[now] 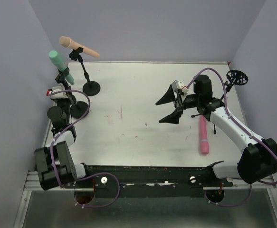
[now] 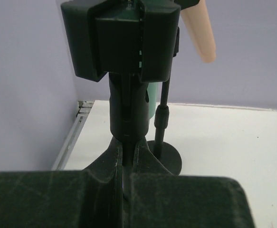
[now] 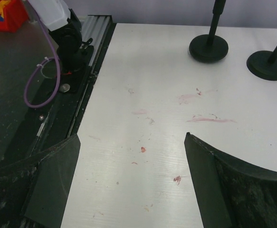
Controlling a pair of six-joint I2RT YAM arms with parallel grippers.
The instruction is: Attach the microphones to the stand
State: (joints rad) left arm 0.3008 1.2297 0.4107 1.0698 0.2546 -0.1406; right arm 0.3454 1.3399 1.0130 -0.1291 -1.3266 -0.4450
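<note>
The left arm [image 1: 62, 137] reaches forward along the left side, and the left claw [image 2: 124, 154] is squeezed tight. The right arm [image 1: 233, 126] bends toward the middle. The right claw [image 1: 158, 112] is spread wide, holding nothing.

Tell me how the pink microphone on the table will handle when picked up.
The pink microphone lies straight and looks solid, so it is probably stiff, not floppy. Its round tapered body lies flat on the table, so a nudge may roll it in an arc.
</note>
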